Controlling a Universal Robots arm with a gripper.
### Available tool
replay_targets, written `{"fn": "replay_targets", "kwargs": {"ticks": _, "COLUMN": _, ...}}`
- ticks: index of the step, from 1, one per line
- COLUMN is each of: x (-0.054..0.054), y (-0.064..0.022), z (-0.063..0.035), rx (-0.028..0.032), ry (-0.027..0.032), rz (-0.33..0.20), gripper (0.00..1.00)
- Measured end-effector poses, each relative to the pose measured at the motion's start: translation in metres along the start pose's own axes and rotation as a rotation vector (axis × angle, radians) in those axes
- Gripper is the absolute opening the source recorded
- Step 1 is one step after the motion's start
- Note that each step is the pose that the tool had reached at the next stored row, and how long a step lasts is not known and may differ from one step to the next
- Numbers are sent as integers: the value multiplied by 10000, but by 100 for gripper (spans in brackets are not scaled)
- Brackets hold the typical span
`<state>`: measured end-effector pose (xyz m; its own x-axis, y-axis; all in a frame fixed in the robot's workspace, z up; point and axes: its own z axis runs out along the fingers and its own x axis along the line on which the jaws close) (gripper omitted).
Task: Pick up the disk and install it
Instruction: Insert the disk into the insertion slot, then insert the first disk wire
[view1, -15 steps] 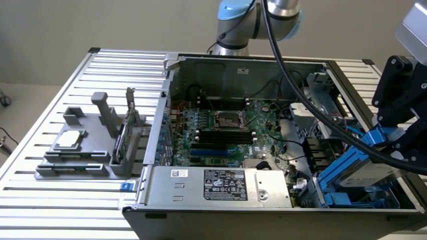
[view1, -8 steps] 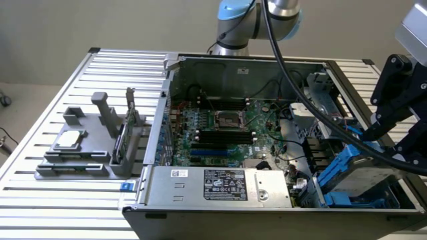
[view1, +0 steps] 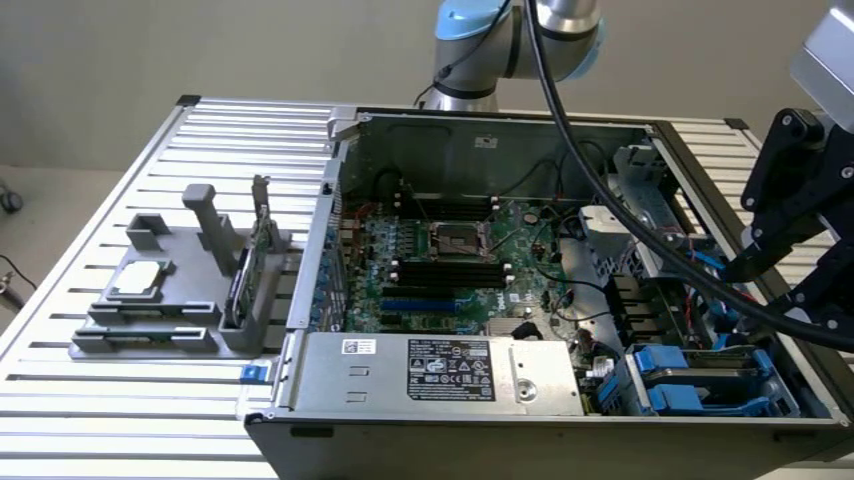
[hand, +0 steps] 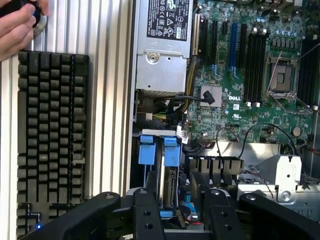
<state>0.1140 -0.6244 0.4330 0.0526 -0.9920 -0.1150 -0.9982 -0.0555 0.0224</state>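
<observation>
The disk (hand: 169, 186) stands on edge in the drive bay at the case's corner, its two blue carrier rails (hand: 146, 151) sticking up out of the slot. My gripper (hand: 182, 216) hovers right over it, open. One black finger (hand: 146, 215) is close beside the disk and the other finger (hand: 219, 216) stands well apart from it. In the exterior view the black gripper (view1: 763, 290) hangs over the blue-railed drive bay (view1: 681, 385) at the case's near corner, on the exterior view's right.
The open computer case (view1: 307, 300) lies on a slatted metal table (view1: 120, 400), with the motherboard (view1: 454, 260), power supply (view1: 441, 370) and black cables inside. A grey fixture holds a small silver chip (view1: 140, 280). A keyboard (hand: 50, 140) lies beside the case, with a person's hand (hand: 17, 25) at its end.
</observation>
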Motion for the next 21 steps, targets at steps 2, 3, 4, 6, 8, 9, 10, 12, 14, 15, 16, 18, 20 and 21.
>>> {"fn": "replay_targets", "kwargs": {"ticks": 2, "x": 0, "y": -1, "z": 0, "rx": 0, "ry": -1, "rz": -3, "gripper": 41}}
{"fn": "replay_targets", "kwargs": {"ticks": 3, "x": 0, "y": -3, "z": 1, "rx": -1, "ry": -1, "rz": -6, "gripper": 41}}
{"fn": "replay_targets", "kwargs": {"ticks": 4, "x": 0, "y": -8, "z": 1, "rx": 0, "ry": -1, "rz": -7, "gripper": 41}}
{"fn": "replay_targets", "kwargs": {"ticks": 6, "x": 0, "y": -17, "z": 0, "rx": 6, "ry": 0, "rz": -8, "gripper": 41}}
{"fn": "replay_targets", "kwargs": {"ticks": 8, "x": 0, "y": -25, "z": 1, "rx": 16, "ry": 0, "rz": -10, "gripper": 41}}
{"fn": "replay_targets", "kwargs": {"ticks": 9, "x": 0, "y": -27, "z": 0, "rx": 22, "ry": 1, "rz": -11, "gripper": 41}}
{"fn": "replay_targets", "kwargs": {"ticks": 10, "x": 0, "y": -29, "z": 0, "rx": 28, "ry": 0, "rz": -11, "gripper": 41}}
{"fn": "replay_targets", "kwargs": {"ticks": 12, "x": 1, "y": -38, "z": -1, "rx": 35, "ry": -8, "rz": -14, "gripper": 41}}
{"fn": "replay_targets", "kwargs": {"ticks": 14, "x": 2, "y": -51, "z": 0, "rx": 39, "ry": -22, "rz": -15, "gripper": 41}}
{"fn": "replay_targets", "kwargs": {"ticks": 15, "x": 2, "y": -58, "z": -1, "rx": 41, "ry": -27, "rz": -16, "gripper": 41}}
{"fn": "replay_targets", "kwargs": {"ticks": 16, "x": 3, "y": -66, "z": -1, "rx": 44, "ry": -34, "rz": -17, "gripper": 41}}
{"fn": "replay_targets", "kwargs": {"ticks": 18, "x": 3, "y": -84, "z": -2, "rx": 47, "ry": -47, "rz": -18, "gripper": 41}}
{"fn": "replay_targets", "kwargs": {"ticks": 20, "x": 4, "y": -101, "z": -2, "rx": 51, "ry": -58, "rz": -20, "gripper": 41}}
{"fn": "replay_targets", "kwargs": {"ticks": 21, "x": 5, "y": -107, "z": 1, "rx": 52, "ry": -62, "rz": -21, "gripper": 41}}
